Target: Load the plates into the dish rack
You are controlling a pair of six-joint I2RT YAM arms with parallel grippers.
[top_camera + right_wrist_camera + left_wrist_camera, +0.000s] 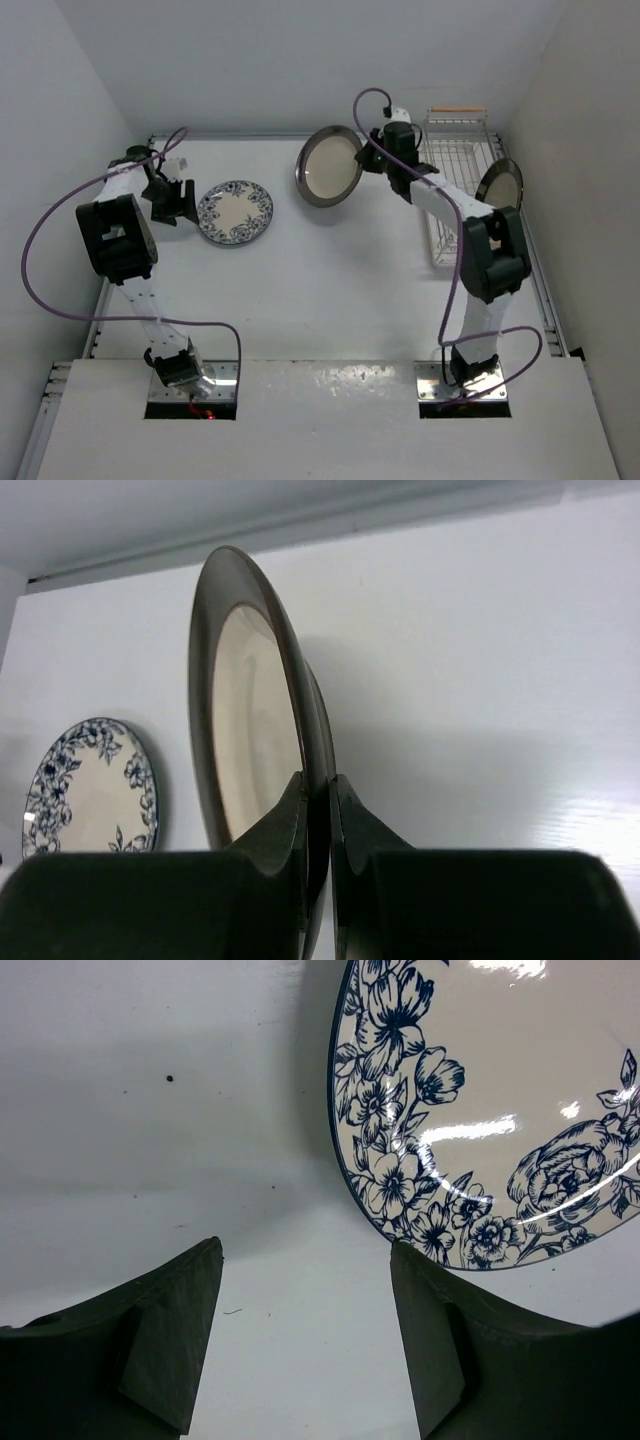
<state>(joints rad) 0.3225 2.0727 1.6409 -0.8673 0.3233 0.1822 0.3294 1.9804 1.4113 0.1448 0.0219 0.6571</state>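
Camera above: dark-rimmed plate (330,167) held on edge over desk (300,290) by right jaws, just left of dish rack (452,160); third plate (498,187) stood on edge in rack; floral plate (235,212) laid flat on desk beside left jaws.
Left wrist: jaws spread, nothing grasped, floral plate near right finger.
Right wrist: jaws clenched on dark rim.

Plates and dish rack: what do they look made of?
Blue floral plate: glazed ceramic, likely; glossy glare streaks over printed pattern. Grey-brown-rimmed plate, pinched in the right end effector: likely stoneware, duller satin rim, cream centre. Dish rack: thin white coated wire, probably metal; light wooden handle bar.
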